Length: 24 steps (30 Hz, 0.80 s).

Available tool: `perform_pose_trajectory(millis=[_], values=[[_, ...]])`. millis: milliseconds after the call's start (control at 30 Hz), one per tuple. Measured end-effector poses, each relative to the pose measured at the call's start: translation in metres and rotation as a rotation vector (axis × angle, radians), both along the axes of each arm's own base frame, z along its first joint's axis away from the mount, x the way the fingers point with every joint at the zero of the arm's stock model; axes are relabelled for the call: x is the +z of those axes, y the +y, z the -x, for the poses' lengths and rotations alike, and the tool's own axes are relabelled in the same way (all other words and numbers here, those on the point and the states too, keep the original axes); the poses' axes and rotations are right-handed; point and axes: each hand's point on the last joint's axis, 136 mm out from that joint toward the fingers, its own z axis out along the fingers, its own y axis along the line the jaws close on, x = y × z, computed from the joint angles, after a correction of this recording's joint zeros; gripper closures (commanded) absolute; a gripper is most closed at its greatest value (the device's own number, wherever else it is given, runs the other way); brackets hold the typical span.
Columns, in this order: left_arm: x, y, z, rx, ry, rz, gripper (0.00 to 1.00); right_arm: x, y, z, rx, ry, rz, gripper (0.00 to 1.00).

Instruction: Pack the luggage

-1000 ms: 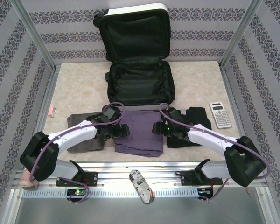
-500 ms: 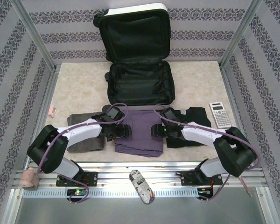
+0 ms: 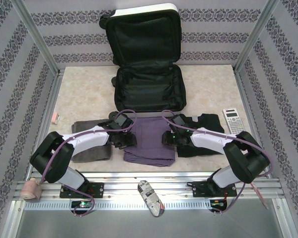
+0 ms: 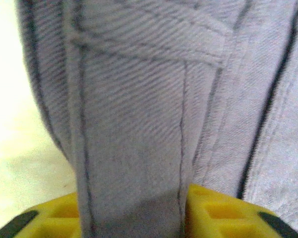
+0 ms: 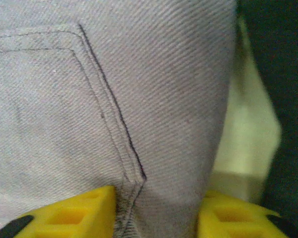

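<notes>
The luggage lies open at the back centre, its white-shelled lid propped upright and the black lining bare. In front of it a folded purple garment rests on the table. My left gripper is at the garment's left edge and my right gripper at its right edge. In the left wrist view a fold of the garment runs down between the yellow fingers of the left gripper. In the right wrist view the garment is pinched in the right gripper.
A grey folded garment lies left of the purple one and a black garment lies to its right. A calculator sits at the right edge, a small pink object at the left, and a tape roll by the left base.
Both grippers have closed on the purple garment's side edges. The arms' elbows have drawn in and the garment's edges have bunched slightly.
</notes>
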Motion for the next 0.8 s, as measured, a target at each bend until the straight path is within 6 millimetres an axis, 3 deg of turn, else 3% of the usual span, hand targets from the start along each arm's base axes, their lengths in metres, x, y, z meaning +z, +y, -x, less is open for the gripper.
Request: perform_pose_trajectory(millis=[167, 500, 600, 800], values=[[0.004, 0.0, 0.0, -0.001, -0.011, 0.006, 0.99, 0.005, 0.01, -0.002, 0.023, -0.007, -0.028, 0.99], [0.019, 0.005, 0.003, 0.001, -0.034, 0.008, 1.0, 0.024, 0.018, 0.0, 0.071, -0.03, -0.039, 1.0], [0.037, 0.004, 0.001, -0.005, -0.061, 0.019, 1.0, 0.044, 0.02, 0.001, 0.086, -0.068, -0.069, 1.0], [0.095, 0.0, -0.003, -0.014, -0.183, 0.104, 1.0, 0.096, 0.026, 0.0, 0.106, -0.17, -0.153, 1.0]])
